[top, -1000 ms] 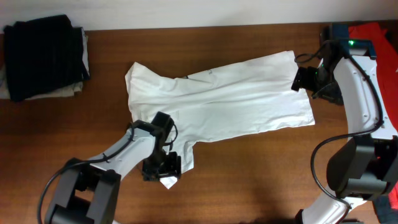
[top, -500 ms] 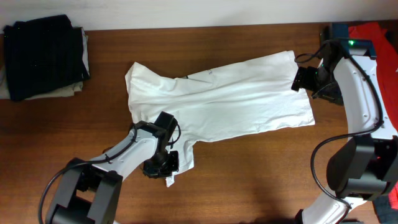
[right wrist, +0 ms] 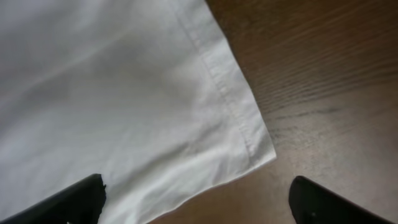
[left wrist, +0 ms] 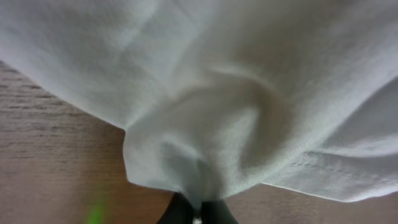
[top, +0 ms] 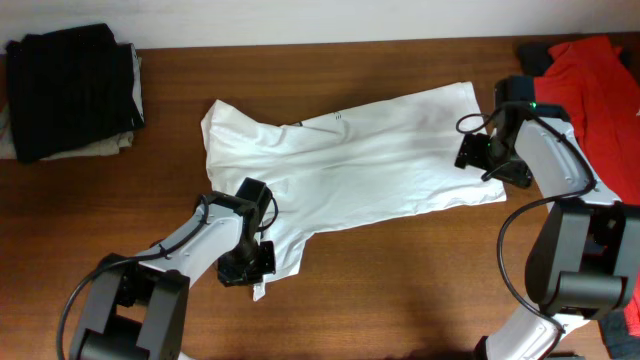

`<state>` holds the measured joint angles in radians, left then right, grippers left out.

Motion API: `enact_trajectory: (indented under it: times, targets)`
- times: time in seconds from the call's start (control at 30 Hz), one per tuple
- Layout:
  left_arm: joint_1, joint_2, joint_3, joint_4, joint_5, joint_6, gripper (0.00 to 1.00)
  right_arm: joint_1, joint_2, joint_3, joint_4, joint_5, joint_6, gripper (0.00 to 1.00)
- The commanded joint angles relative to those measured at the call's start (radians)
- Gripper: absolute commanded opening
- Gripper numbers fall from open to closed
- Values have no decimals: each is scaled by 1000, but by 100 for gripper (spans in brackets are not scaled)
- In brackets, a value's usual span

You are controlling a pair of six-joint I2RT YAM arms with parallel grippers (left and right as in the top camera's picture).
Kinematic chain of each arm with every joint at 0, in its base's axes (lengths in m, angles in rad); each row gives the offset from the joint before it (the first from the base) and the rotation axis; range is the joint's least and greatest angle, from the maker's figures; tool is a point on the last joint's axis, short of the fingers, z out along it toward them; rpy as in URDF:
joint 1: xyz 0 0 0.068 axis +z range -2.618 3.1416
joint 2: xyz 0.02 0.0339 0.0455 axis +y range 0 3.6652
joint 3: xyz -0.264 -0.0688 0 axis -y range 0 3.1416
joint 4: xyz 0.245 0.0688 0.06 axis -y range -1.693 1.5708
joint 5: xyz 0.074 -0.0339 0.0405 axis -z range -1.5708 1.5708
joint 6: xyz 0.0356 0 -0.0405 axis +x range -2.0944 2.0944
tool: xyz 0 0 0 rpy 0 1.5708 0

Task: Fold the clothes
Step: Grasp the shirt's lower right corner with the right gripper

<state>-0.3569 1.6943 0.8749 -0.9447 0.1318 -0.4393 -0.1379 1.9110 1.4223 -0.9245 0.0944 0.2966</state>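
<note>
Since the shirt (top: 370,160) is thin soft cotton, it should handle light and limp: quick to bunch or drag, with no stiffness to hold a crease. It lies spread and wrinkled on the table (top: 420,270), between the two grippers.

Left gripper (left wrist: 196,215): fingers pressed together, pinching a gathered wad of cloth, likely a sleeve. Fabric puckers and fans out just ahead of the tips.

Right gripper (right wrist: 199,202): fingers spread wide, holding nothing. The hem corner (right wrist: 264,152) lies flat ahead of them, between the two tips.

Best hold, I judge: stitched hem or sleeve edge, both layers, pinched at corners so the panel lifts evenly. Single-layer grabs would likely sag and slip. Not fragile.
</note>
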Motion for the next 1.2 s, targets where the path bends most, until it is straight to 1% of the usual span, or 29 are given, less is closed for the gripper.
enact_trajectory:
  times: [0.0,0.03,0.07,0.1,0.13,0.23,0.47,0.63,0.8,1.03,1.17]
  targets:
    - [5,8,-7,-6,-35,-2,1,-72,31,-12,39,-146,-84,80]
    - [5,8,-7,-6,-35,-2,1,-93,39,-12,44,-174,-84,72]
    - [5,8,-7,-5,-35,-2,1,-112,43,-12,45,-194,-84,59]
    - [5,8,-7,-3,-35,-2,1,-129,50,-12,46,-204,-84,53]
    - [5,8,-7,2,-35,-2,1,-145,59,-13,47,-207,-84,49]
    - [5,8,-7,16,-35,-2,1,-151,89,-12,55,-219,-118,49]
    - [5,8,-7,18,-35,-2,1,-151,154,-13,91,-205,-117,49]
    - [5,8,-7,21,-35,-2,1,-152,171,-13,47,-50,-106,49]
    - [5,8,-7,34,-35,-2,1,-152,172,-13,10,-30,-105,50]
    - [5,8,-7,34,-35,-2,1,-153,174,-13,-72,-30,-98,63]
    - [5,8,-7,35,-32,-2,1,-153,174,-13,-93,-33,-70,66]
